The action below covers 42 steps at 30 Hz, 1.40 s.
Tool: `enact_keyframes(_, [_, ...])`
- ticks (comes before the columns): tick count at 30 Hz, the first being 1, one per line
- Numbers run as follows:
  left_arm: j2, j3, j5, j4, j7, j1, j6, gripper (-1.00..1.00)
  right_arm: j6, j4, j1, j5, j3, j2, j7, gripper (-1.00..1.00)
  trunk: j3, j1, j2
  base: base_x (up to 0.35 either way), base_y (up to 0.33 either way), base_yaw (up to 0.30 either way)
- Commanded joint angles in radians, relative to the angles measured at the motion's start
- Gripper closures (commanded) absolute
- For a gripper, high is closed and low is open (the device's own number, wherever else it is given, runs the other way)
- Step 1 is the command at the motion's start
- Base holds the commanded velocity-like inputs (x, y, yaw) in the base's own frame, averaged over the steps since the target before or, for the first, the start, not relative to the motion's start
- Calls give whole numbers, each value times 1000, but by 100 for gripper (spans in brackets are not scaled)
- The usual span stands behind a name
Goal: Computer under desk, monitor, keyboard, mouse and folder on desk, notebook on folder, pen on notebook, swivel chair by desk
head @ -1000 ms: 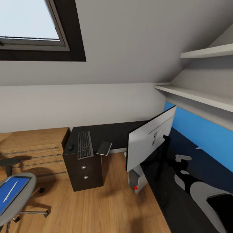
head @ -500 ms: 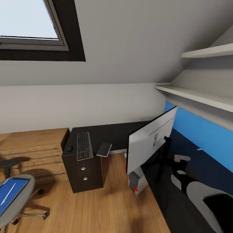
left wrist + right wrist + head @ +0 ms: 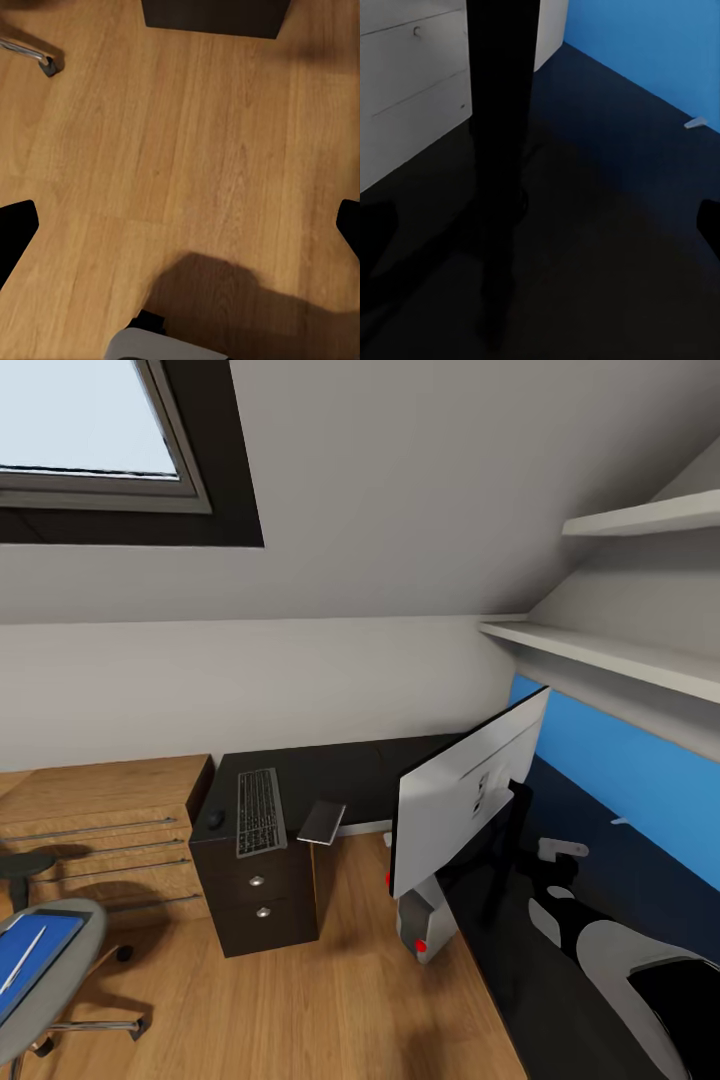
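Observation:
A black desk (image 3: 350, 765) runs along the wall and the right side. On its left end lie a dark keyboard (image 3: 261, 810) and a black mouse (image 3: 215, 818). A grey notebook (image 3: 322, 821) overhangs the desk's front edge. The white-backed monitor (image 3: 465, 800) stands on the desk, its stand (image 3: 499, 150) close before my right gripper (image 3: 540, 225), which is open over the desktop. The computer (image 3: 420, 920) sits on the floor under the desk. At far left the swivel chair (image 3: 70, 960) carries a blue folder (image 3: 45, 945) with a pen (image 3: 22, 960). My left gripper (image 3: 180, 225) hangs open over bare floor.
A dark drawer unit (image 3: 262, 895) holds up the desk's left end, with a wooden dresser (image 3: 100, 830) beside it. White shelves (image 3: 620, 655) jut out above the blue wall (image 3: 640, 770). Wooden floor (image 3: 300, 1000) lies between chair and desk. A chair leg (image 3: 30, 51) is near my left gripper.
The whole head view has drifted a little, so the chair sits further toward the picture's left edge. None of the things themselves has visibly moved.

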Motion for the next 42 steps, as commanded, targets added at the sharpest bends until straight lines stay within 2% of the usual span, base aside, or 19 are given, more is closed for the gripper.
enact_keyframes(1, [1,-5,10,-1,5,0,-6,-100,-3,0,0,-7,9,0,-3,-100,-5,4,-9,0,0,0])
enact_keyframes(27, [2,-4,12,-1,5,0,-5,-100,-9,-1,0,-7,6,-1,1,-100,-86,104,-191,0,0,0])
enact_keyframes(42, [2,-2,10,4,2,0,-11,-100,-8,-1,-1,-7,6,-1,0,-100,-86,104,-191,67,0,0])
